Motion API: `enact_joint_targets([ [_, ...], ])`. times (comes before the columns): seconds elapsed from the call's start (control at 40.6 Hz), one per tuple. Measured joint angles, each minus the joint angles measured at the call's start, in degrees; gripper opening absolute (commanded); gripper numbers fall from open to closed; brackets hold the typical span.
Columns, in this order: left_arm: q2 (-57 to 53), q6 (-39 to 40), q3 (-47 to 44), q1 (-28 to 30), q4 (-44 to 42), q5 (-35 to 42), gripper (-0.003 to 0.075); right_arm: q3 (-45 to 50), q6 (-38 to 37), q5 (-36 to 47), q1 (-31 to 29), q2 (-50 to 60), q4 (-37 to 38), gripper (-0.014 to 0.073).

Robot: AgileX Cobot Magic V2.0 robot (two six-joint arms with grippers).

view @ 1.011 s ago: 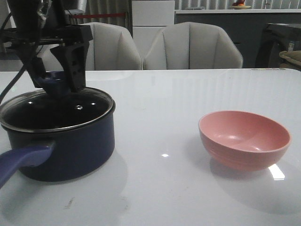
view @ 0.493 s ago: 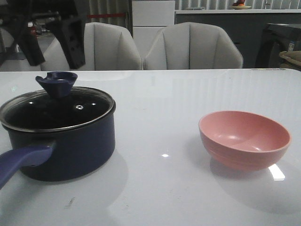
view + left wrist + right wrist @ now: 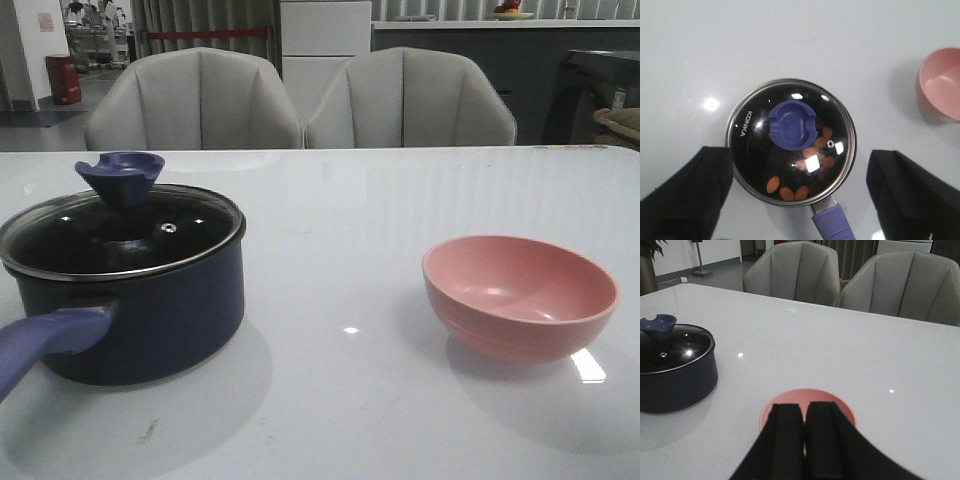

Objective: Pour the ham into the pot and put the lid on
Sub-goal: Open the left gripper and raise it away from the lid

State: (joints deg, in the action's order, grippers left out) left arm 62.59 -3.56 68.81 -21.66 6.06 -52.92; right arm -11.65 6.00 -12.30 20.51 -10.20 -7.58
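Note:
The dark navy pot [image 3: 150, 310] stands at the table's left, its purple-blue handle [image 3: 45, 345] toward the front. The glass lid [image 3: 120, 235] sits on it, blue knob [image 3: 125, 175] up. In the left wrist view I look straight down on the lid [image 3: 755, 150]; several orange ham slices [image 3: 787, 192] lie inside the pot under the glass. My left gripper [image 3: 800, 152] is wide open, high above the lid, holding nothing. My right gripper [image 3: 804, 410] is shut and empty, on the near side of the pink bowl [image 3: 807, 395]. Neither gripper shows in the front view.
The pink bowl [image 3: 520, 295] stands empty at the table's right. Two grey chairs [image 3: 300, 100] stand behind the far edge. The pot also shows in the right wrist view [image 3: 677, 375], lid on.
My left gripper let go of the lid knob, opened and rose out of the front view. The lid stays on the pot. The bowl has not moved.

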Motion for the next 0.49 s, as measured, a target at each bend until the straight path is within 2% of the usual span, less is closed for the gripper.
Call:
enact_joint_targets([
  [0.37,-27.86,0.0,-27.53,0.07,-0.12,22.53,0.0573,0.0,0.0,0.09,0.0,0.0,0.0,0.0162],
  [0.493,-36.35,0.0,-36.39,0.07,-0.12,26.66,0.0521,0.0,0.0,0.09,0.0,0.0,0.0,0.0162],
])
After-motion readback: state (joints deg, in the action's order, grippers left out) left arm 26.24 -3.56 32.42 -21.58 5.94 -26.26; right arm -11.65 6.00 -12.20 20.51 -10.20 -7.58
